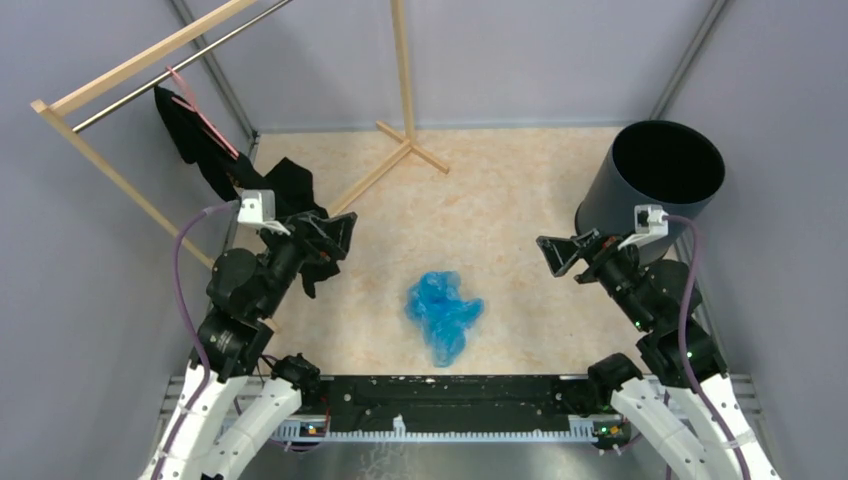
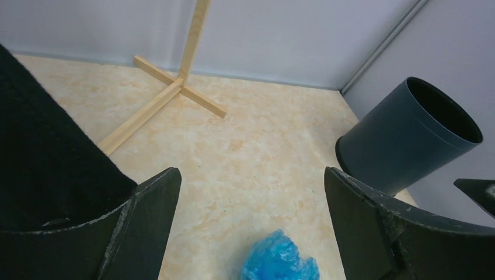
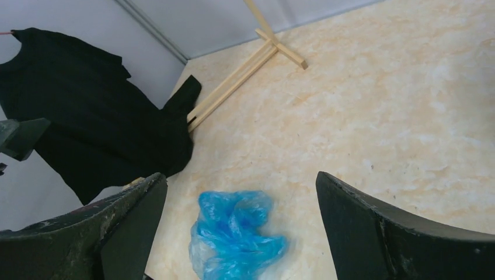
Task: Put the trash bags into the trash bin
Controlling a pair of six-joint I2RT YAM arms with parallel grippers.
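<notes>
**Blue bag crumpled on the desk, both claws spread wide**

So here's the setup. The trash bag [image 1: 443,315] is a scrunched-up wad of glossy light-blue film lying flat on the desk [image 1: 500,190]. It's close to the near edge, roughly in the middle, between the two arms. Nothing is touching it.

The trash bin [image 1: 660,185] stands upright by the right edge, towards the far right corner, with its mouth open to the top. Its inside just looks dark from above. It's well apart from the bag.

The left claw [image 1: 340,238] hangs over the left side of the desk with its jaws spread wide and nothing between them. Its wrist camera looks past the fingers at the bag's top edge and the bin. The right claw [image 1: 552,256] is just in front of the bin, also fully spread and holding nothing.

Over at the left edge a black garment [image 1: 200,150] hangs off a wooden rack [image 1: 405,140] and droops down to the desk, right behind the left claw.
</notes>
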